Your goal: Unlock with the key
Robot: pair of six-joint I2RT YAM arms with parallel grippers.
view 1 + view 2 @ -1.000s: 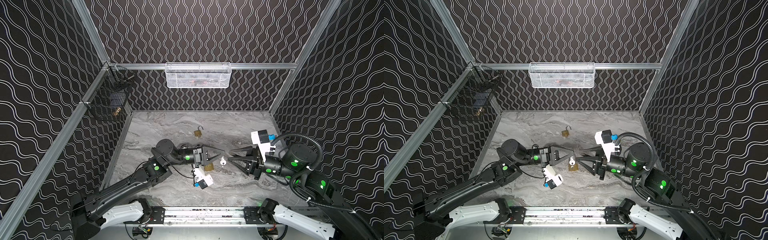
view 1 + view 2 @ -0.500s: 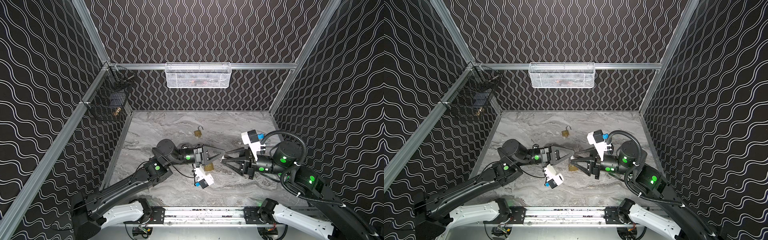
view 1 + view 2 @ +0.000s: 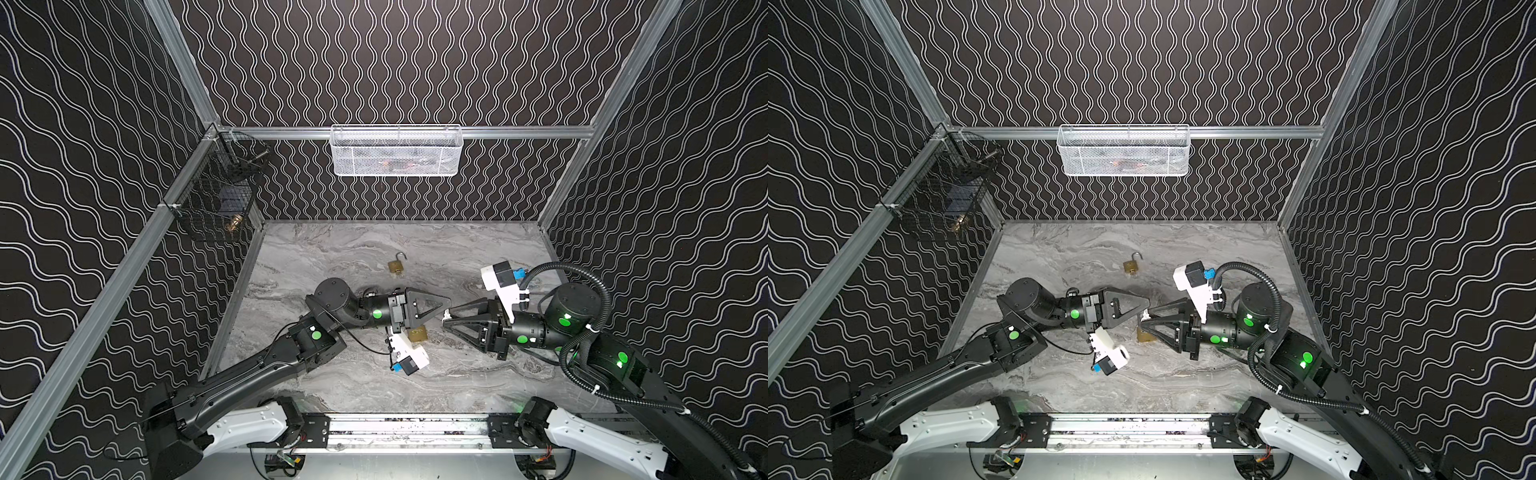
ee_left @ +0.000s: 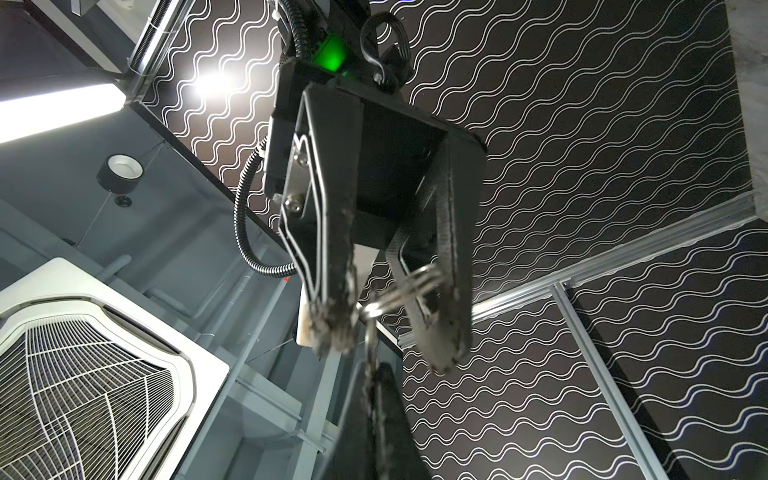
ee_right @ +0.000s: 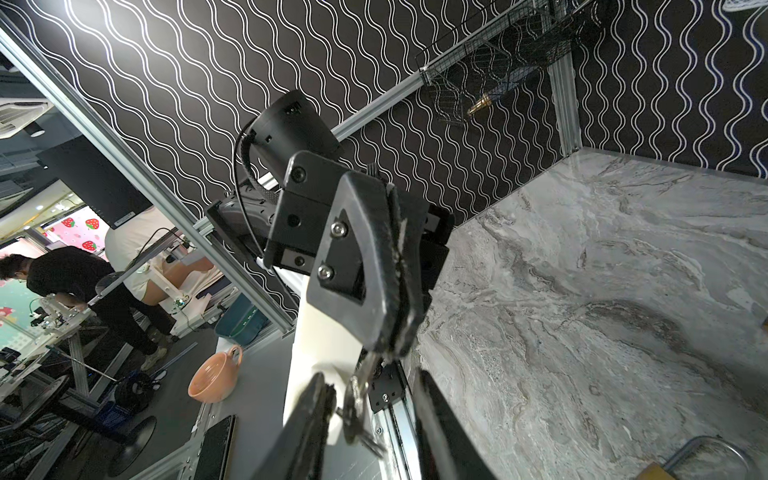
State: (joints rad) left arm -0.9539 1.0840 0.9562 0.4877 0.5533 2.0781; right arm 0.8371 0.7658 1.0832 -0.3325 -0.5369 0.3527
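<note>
Closing in from right since 1 second ago, right gripper now straddles key, jaws parted, narrowing, not yet gripping. Clenched left gripper holds key mid-table, roughly over brass padlock. Handover likely imminent; 2nd padlock far, already open.

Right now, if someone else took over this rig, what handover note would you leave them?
Left gripper: jaws shut on the key, held above the table.
Right gripper: jaws open around the key ring, no grip yet.
Near padlock: lies on the table under the grippers, no key in it.
Far padlock: farther back, shackle open.
Done: key picked up.
Left: put the key into the near padlock and turn it.
</note>
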